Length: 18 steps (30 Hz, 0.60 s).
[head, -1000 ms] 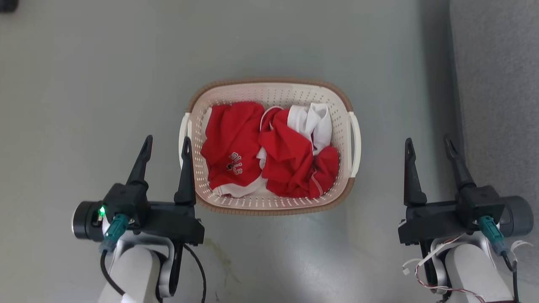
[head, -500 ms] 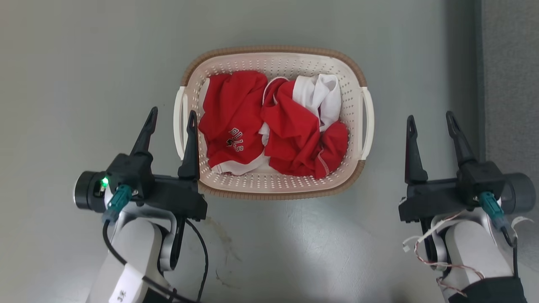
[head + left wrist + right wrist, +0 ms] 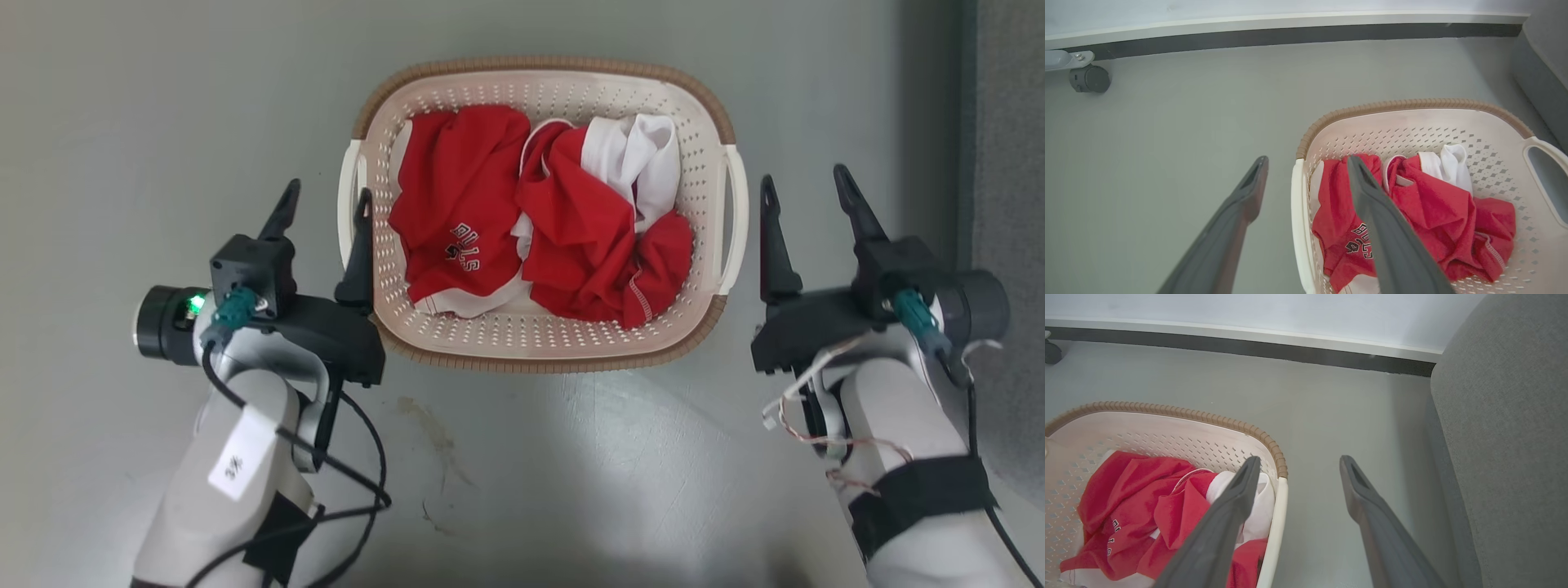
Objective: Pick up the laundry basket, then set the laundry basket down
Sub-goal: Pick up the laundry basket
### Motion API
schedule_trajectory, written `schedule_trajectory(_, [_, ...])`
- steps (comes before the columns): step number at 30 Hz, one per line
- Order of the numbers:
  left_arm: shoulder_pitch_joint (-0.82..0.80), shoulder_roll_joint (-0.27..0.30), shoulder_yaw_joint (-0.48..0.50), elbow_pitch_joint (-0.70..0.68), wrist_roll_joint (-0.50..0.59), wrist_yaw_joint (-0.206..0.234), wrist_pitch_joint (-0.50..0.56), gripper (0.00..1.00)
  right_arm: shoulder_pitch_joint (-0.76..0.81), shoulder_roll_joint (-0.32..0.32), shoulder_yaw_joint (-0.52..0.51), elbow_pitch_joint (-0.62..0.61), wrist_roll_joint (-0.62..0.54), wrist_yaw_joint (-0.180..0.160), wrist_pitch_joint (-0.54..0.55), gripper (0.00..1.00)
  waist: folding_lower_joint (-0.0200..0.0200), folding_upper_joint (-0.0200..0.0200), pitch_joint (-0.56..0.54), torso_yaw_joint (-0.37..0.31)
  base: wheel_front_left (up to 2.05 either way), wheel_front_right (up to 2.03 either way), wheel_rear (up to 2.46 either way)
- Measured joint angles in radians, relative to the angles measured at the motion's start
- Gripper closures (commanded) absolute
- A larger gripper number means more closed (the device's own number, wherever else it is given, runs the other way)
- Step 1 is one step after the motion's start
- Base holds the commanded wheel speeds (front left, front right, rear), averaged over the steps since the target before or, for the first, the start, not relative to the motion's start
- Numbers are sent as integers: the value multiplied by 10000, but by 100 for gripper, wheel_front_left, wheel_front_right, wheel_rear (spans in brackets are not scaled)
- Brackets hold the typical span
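The laundry basket stands on the grey floor, cream-white and perforated with a brown rim, holding red and white clothes. My left gripper is open at the basket's left handle, its inner finger lying over that handle. In the left wrist view the left gripper straddles the white handle, one finger on each side. My right gripper is open just right of the right handle. In the right wrist view the right gripper frames that handle.
A grey upholstered piece stands close to the right of my right arm, also large in the right wrist view. A wall with a dark baseboard runs beyond the basket. A caster wheel sits at the far left.
The camera has shifted, so the basket sits higher in the picture. Both open grippers have come down beside the basket, and the right one has closed in towards its handle.
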Motion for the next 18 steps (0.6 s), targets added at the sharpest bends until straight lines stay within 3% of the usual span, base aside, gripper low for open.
schedule_trajectory(18, [-1815, -109, -54, 2652, -90, -447, 249, 0, -1834, 65, 88, 2523, 2, 15, 117, 0, 0, 0, 1090, 178, 0, 0, 0])
